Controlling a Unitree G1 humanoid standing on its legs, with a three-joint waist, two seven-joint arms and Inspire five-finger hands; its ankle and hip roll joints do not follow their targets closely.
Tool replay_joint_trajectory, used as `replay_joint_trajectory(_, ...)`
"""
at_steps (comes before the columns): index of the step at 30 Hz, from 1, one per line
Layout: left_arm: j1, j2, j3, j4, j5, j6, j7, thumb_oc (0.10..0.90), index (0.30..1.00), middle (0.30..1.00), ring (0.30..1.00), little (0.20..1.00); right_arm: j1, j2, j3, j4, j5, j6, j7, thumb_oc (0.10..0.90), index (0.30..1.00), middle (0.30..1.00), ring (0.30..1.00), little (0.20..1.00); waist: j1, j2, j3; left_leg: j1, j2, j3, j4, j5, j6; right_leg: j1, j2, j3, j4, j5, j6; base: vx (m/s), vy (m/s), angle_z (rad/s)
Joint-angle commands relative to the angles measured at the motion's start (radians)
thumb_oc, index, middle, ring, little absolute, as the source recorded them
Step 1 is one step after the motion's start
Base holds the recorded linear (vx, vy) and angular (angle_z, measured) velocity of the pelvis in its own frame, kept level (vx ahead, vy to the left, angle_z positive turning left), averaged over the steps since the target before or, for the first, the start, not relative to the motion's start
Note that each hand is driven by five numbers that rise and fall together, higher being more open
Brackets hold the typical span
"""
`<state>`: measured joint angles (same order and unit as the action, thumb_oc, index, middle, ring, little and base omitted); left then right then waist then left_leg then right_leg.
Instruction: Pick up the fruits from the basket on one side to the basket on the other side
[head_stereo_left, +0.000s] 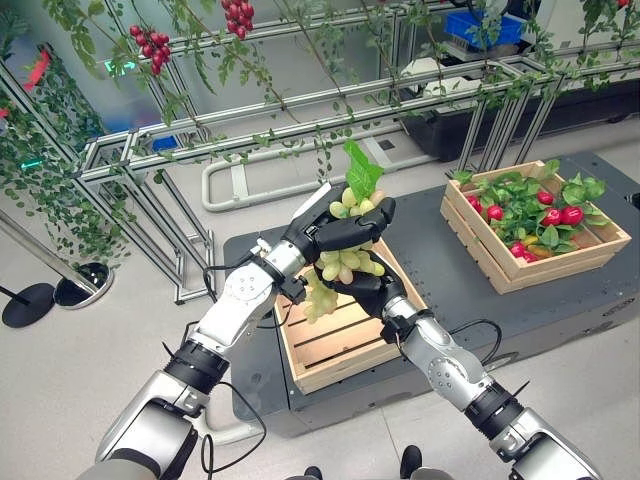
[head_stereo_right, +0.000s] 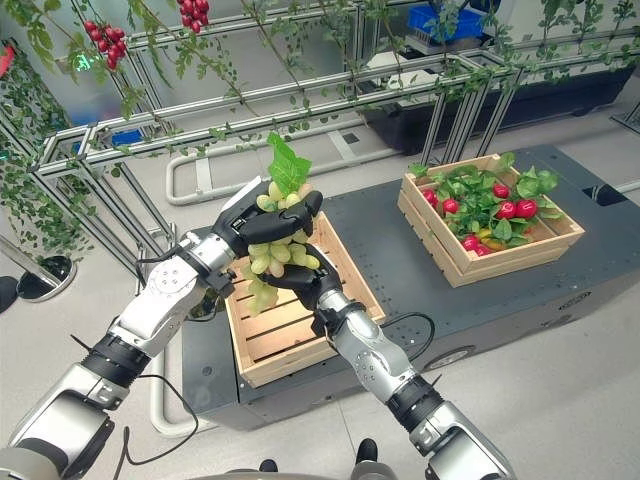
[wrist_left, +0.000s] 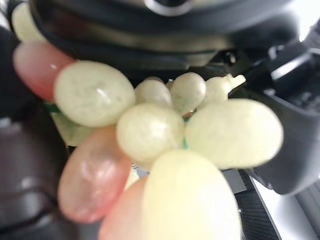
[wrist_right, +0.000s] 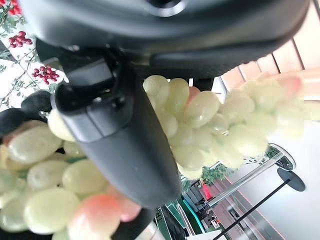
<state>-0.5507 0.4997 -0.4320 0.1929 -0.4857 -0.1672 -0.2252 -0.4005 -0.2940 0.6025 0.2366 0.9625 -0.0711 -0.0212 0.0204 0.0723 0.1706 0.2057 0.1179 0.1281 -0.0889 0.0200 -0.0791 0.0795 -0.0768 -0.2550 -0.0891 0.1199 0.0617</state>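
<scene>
Left eye view, going from the left: a metal frame of rails (head_stereo_left: 140, 165) stands on the floor, hung with green vines and clusters of small red berries (head_stereo_left: 152, 45). Next comes the left hand (head_stereo_left: 335, 232), raised above the near wooden crate (head_stereo_left: 335, 345), its fingers (head_stereo_left: 372, 222) curled over the top of a bunch of green grapes (head_stereo_left: 345, 265). A bright green leaf (head_stereo_left: 362, 172) stands up from the top of the bunch, just past the fingers. The right hand (head_stereo_left: 375, 290) comes in from below and cups the same bunch from underneath, so the grapes are clasped between the two hands, in the air over the near crate's slatted floor. A few grapes hang down at the left side of the bunch, toward the crate.

The near crate sits on the dark tabletop (head_stereo_left: 560, 310). Well apart to the right, on the same tabletop, stands the far wooden crate (head_stereo_left: 535, 225), holding leafy greens and red fruits (head_stereo_left: 570, 214).

In the left wrist view the grapes (wrist_left: 150, 130) press close against the dark hand, some pale green and some blushed pink. In the right wrist view the thumb (wrist_right: 125, 140) lies across the bunch (wrist_right: 200, 120), with grapes on either side of it.
</scene>
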Motion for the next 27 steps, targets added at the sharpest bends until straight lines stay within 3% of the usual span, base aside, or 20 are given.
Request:
replay_joint_trajectory(1, -0.133, -0.032, -0.015, 0.04, -0.068, -0.016, 0.038, 0.8, 0.9, 0.9, 0.9, 0.9, -0.122, 0.162, -0.08, -0.09, 0.062, -0.223, 0.025, 0.4, 0.3, 0.3, 0.3, 0.3, 0.002, -0.035, -0.11, -0.018, -0.036, -0.007, 0.002, -0.086, 0.02, 0.1, -0.055, 0.02, 0.002, -0.171, 0.022, 0.0, 0.0, 0.0)
replay_joint_trajectory(8, -0.112, -0.037, 0.024, 0.07, -0.056, -0.058, 0.105, 0.8, 0.9, 0.9, 0.9, 0.9, -0.118, 0.148, -0.111, -0.082, 0.038, -0.234, -0.002, 0.4, 0.3, 0.3, 0.3, 0.3, -0.002, -0.039, -0.109, -0.018, -0.035, -0.004, 0.002, -0.088, 0.022, 0.096, -0.055, 0.023, 0.002, -0.169, 0.022, 0.0, 0.0, 0.0)
replay_joint_trajectory(18, -0.069, -0.01, 0.086, 0.072, -0.037, -0.077, 0.118, 0.8, 0.9, 0.9, 0.9, 0.9, -0.063, 0.123, -0.162, -0.08, 0.024, -0.245, 0.007, 0.4, 0.3, 0.3, 0.3, 0.3, -0.011, -0.041, -0.111, -0.013, -0.033, 0.007, 0.002, -0.092, 0.025, 0.093, -0.053, 0.033, 0.002, -0.169, 0.023, 0.01, 0.004, -0.04)
replay_joint_trajectory(23, -0.039, 0.01, 0.127, 0.076, -0.097, -0.123, 0.061, 0.8, 0.9, 0.9, 0.9, 0.9, -0.04, 0.097, -0.202, -0.07, 0.016, -0.242, 0.004, 0.4, 0.3, 0.3, 0.3, 0.3, -0.018, -0.04, -0.108, -0.012, -0.031, 0.014, 0.002, -0.094, 0.025, 0.09, -0.052, 0.04, 0.002, -0.169, 0.022, 0.0, 0.0, 0.0)
replay_joint_trajectory(27, 0.007, -0.002, 0.181, 0.032, -0.194, -0.202, 0.07, 0.8, 0.9, 0.9, 0.9, 0.9, 0.002, 0.082, -0.242, -0.058, 0.0, -0.232, 0.028, 0.4, 0.3, 0.3, 0.3, 0.3, -0.021, -0.042, -0.106, -0.007, -0.03, 0.016, 0.002, -0.098, 0.027, 0.093, -0.052, 0.044, 0.002, -0.169, 0.021, 0.01, 0.003, -0.01)
